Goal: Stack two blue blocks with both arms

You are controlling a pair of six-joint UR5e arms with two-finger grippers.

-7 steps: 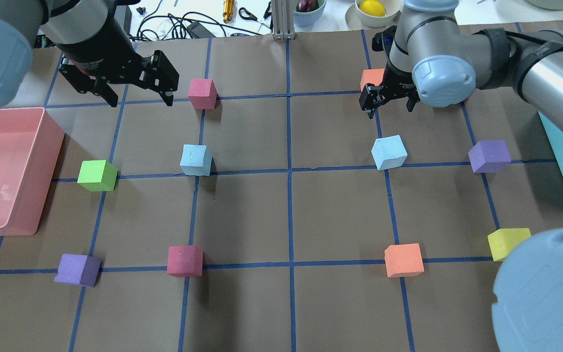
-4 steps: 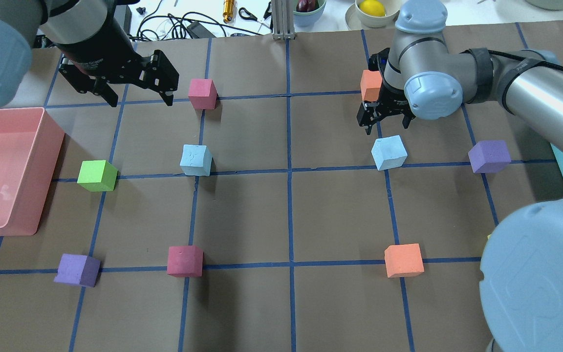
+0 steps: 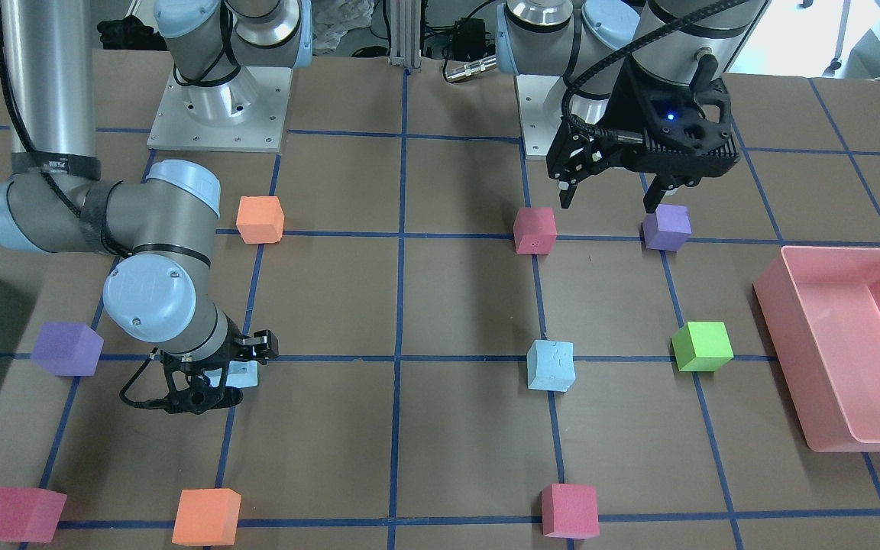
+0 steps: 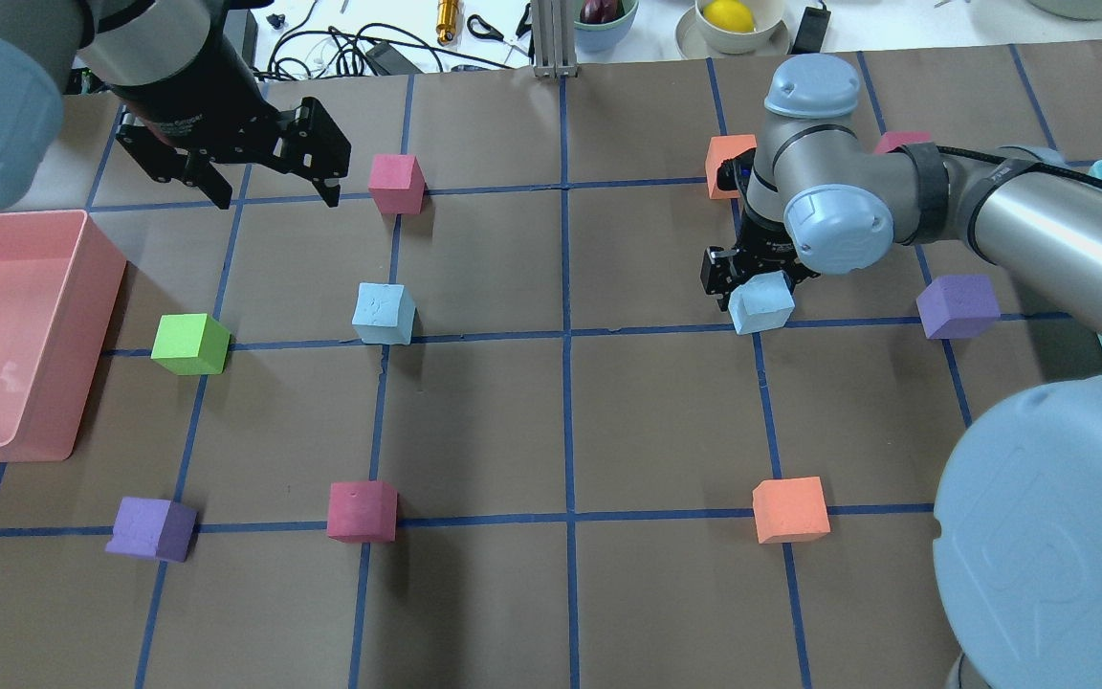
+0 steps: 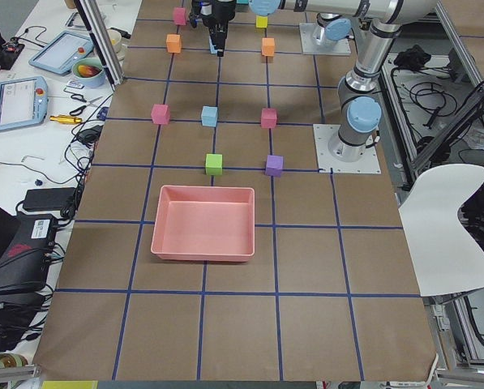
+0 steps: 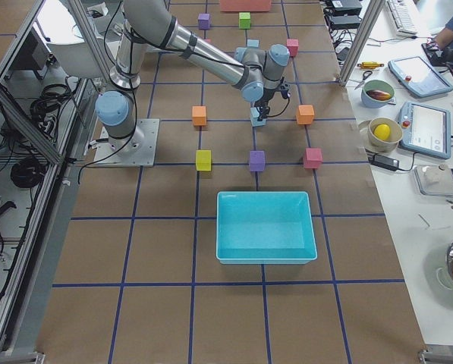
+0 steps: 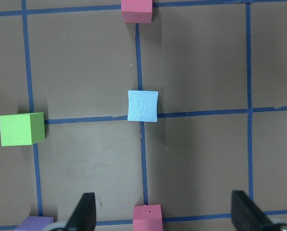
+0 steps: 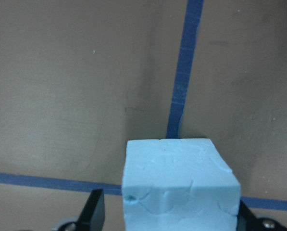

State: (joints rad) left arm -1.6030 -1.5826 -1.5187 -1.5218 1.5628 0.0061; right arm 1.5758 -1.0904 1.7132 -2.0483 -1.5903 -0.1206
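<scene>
The right block (image 8: 181,187) is found on the table (image 4: 666,421), on a crossing of the blue tape lines (image 4: 565,287) on the robot's right side. It is straddled by the right claw (image 8: 171,215), whose fingers (image 8: 94,211) are spread, one at each side face, with a sliver of gap visible on at least one side. The step in hand is judged to be the grasp. It would be done well if the fingers were closed squarely on opposite flat faces, low enough to hold the cube's middle, and only firmly enough to dent the foam slightly. A corner pinch is to be avoided, since the cube could be twisted.

The left block (image 4: 384,313) is seen well apart, on a tape line, untouched. The left claw (image 4: 277,196) hangs high beyond it, spread wide and empty.

Both blocks are pale sky-blue foam cubes with pitted, scuffed faces and softened edges. They are judged light and compressible, with enough friction to stack. The table is covered in matte brown paper.
</scene>
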